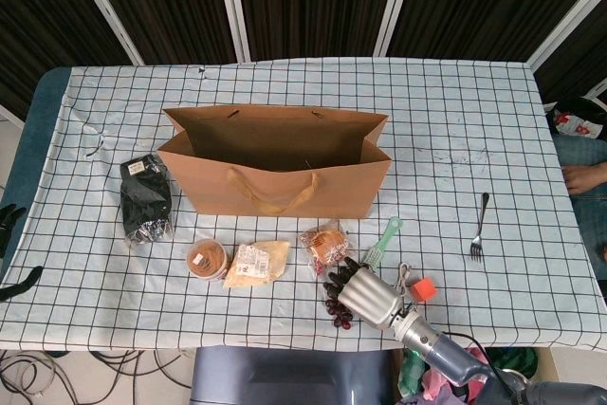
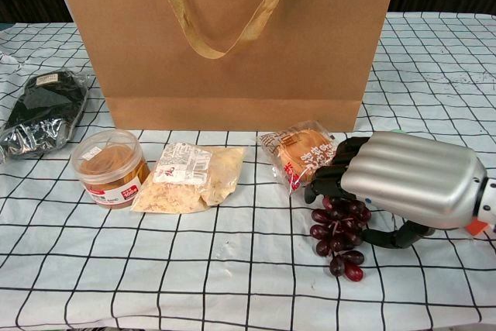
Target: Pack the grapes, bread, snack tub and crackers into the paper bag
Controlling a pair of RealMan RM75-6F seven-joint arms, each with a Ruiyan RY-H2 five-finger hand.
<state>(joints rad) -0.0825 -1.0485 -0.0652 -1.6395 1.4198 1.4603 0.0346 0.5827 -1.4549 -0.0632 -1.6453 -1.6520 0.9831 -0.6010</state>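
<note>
The brown paper bag [image 1: 275, 173] [image 2: 232, 36] stands open and upright mid-table. In front of it, from left to right, lie the round snack tub [image 1: 206, 258] [image 2: 108, 167], the clear crackers pack [image 1: 256, 265] [image 2: 190, 180] and the wrapped bread [image 1: 325, 244] [image 2: 298, 153]. My right hand [image 1: 365, 293] [image 2: 403, 176] is low at the front edge, right of the bread. Its fingers curl over the top of the dark grapes [image 1: 337, 313] [image 2: 341, 242] with the thumb under them. Only the dark fingertips of my left hand [image 1: 11, 253] show at the far left edge, spread and holding nothing.
A black packet [image 1: 147, 198] [image 2: 43, 114] lies left of the bag. A green brush [image 1: 379, 242], a small red block [image 1: 421, 288] and a fork [image 1: 479, 228] lie to the right. The table's front edge is just below the grapes.
</note>
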